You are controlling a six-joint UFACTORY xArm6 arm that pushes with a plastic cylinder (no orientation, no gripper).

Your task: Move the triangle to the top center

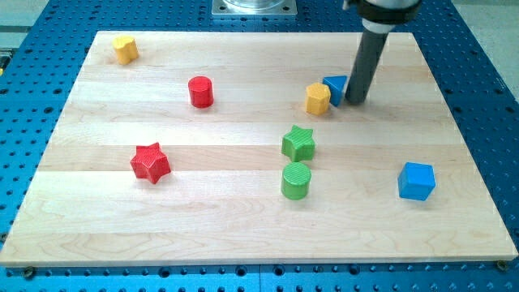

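The blue triangle [334, 88] lies on the wooden board [243, 219] right of centre in the upper half. My tip [354, 100] stands just to the triangle's right, touching or nearly touching its right side. A yellow hexagon block [318, 99] sits against the triangle's left side.
A green star [298, 143] and a green cylinder [296, 180] lie below the triangle. A red cylinder [200, 92] is to the left, a red star [150, 162] lower left, a yellow block [125, 49] at top left, a blue cube [417, 180] lower right.
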